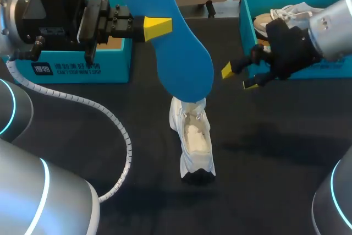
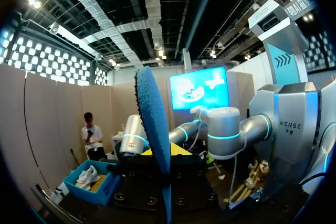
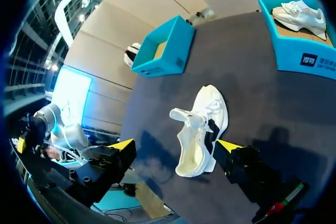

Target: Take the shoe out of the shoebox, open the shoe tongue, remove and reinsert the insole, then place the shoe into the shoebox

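Black table, labelled teal shoebox, blue insole

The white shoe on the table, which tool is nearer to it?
Right. The right tool hangs open near the shoe, facing it; the left tool is farther back, shut on the blue insole.

Head view: even, moderately bright light falls from above. The dark bench takes it without glare, and only faint, soft-edged shadows lie on it around the white shoe, whose upper is the brightest surface. The blue insole is uniformly lit. Left wrist view: the insole stands edge-on, its near face in shade against a brighter background. Right wrist view: broad, soft shadows darken the bench on both sides of the shoe, near the right gripper.
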You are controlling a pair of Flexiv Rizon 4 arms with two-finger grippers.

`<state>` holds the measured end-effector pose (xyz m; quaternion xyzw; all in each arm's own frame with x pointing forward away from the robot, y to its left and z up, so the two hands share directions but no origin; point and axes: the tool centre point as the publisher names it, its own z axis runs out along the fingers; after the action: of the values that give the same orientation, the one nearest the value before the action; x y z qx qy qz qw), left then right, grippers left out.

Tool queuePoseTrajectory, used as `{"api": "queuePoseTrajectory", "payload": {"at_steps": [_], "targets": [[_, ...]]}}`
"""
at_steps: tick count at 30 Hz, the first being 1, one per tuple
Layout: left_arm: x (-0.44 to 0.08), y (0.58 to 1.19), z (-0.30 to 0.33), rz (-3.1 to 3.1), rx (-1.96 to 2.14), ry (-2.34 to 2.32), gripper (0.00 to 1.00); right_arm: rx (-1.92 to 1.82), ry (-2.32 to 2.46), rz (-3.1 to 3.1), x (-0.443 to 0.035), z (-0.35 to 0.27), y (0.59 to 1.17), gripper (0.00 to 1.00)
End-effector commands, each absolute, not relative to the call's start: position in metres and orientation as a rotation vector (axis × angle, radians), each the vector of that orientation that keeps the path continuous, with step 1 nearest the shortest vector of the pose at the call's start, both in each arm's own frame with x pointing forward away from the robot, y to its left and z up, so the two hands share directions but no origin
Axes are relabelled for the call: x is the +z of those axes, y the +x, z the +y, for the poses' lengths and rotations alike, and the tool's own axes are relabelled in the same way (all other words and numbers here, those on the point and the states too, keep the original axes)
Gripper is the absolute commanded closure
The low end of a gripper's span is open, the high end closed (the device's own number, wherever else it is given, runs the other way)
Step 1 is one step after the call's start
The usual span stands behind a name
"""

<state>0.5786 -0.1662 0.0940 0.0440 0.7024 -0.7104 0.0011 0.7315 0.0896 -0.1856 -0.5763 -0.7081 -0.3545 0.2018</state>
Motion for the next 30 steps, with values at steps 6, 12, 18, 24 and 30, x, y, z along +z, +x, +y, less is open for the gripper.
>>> {"api": "queuePoseTrajectory", "payload": {"at_steps": [6,12,18,24,30], "targets": [[0.093,0.579,-0.167,2.204,-2.231,0.14,1.0,-1.002,-1.555,-1.928,-0.179,0.093,0.732,0.0],[0.093,0.579,-0.167,2.204,-2.231,0.14,1.0,-1.166,-1.481,-1.793,-0.138,0.089,0.744,0.0],[0.093,0.579,-0.167,2.204,-2.231,0.14,1.0,-1.182,-1.405,-1.739,-0.12,0.098,0.748,0.0],[0.093,0.579,-0.167,2.204,-2.231,0.14,1.0,-1.189,-1.324,-1.659,-0.114,0.101,0.751,0.0],[0.093,0.579,-0.167,2.204,-2.231,0.14,1.0,-1.223,-1.28,-1.568,-0.11,0.098,0.752,0.0]]}}
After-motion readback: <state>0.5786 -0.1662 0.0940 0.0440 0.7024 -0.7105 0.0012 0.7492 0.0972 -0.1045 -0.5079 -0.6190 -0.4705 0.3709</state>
